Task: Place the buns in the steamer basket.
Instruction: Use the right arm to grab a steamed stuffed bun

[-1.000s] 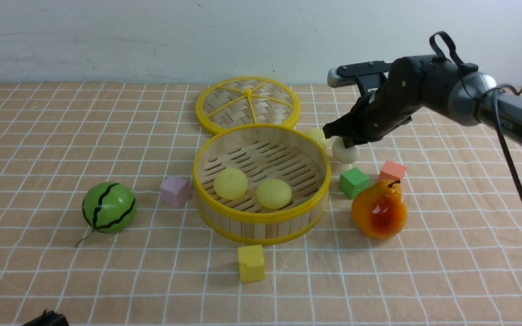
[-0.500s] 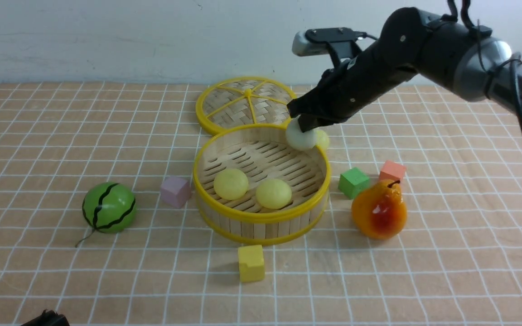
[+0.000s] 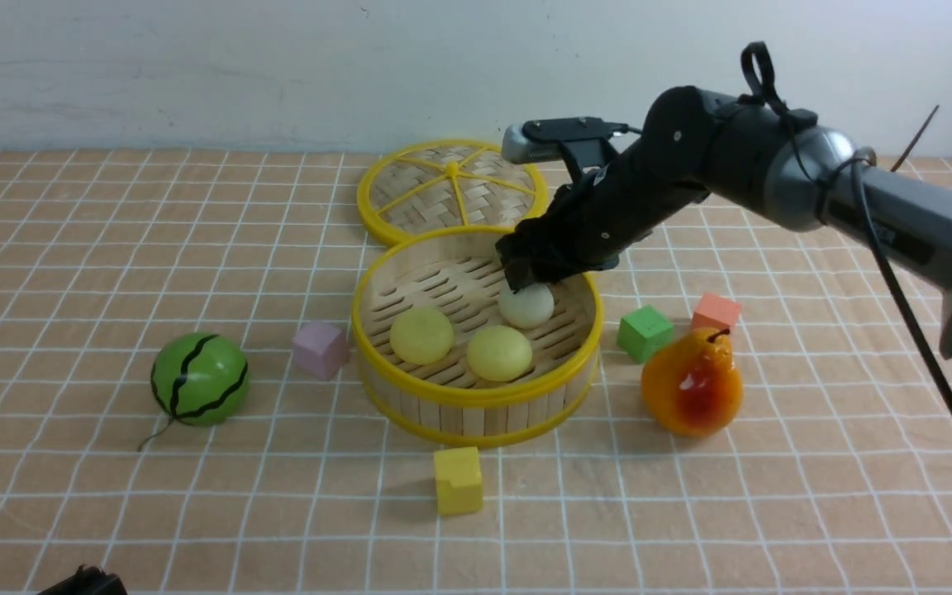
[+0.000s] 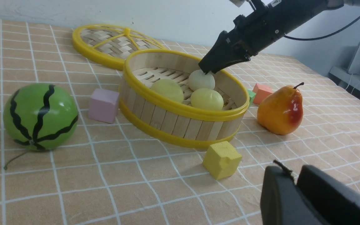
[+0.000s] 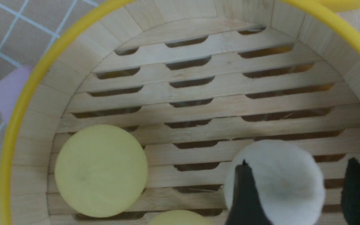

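Note:
The steamer basket [image 3: 476, 397] stands mid-table. Two pale yellow buns [image 3: 421, 335] [image 3: 499, 353] lie on its slatted floor, and the off-white bun [image 3: 526, 306] rests beside them. My right gripper [image 3: 525, 277] hangs just above the off-white bun. In the right wrist view my right gripper [image 5: 297, 165] is open: one finger overlaps the off-white bun [image 5: 280, 178], the other stands clear of it. A third pale yellow bun is hidden behind the right arm. My left gripper [image 4: 294, 175] is shut and empty, held up near the table's front.
The woven lid [image 3: 451, 186] lies behind the basket. A watermelon ball [image 3: 199, 378] and a pink cube [image 3: 320, 349] are to its left. A yellow cube [image 3: 458, 479] sits in front. A green cube [image 3: 645, 332], an orange cube [image 3: 716, 312] and a pear [image 3: 692, 382] are to its right.
My right gripper lifted the off-white bun from the table right of the basket, carried it left over the rim, lowered it onto the basket floor and opened.

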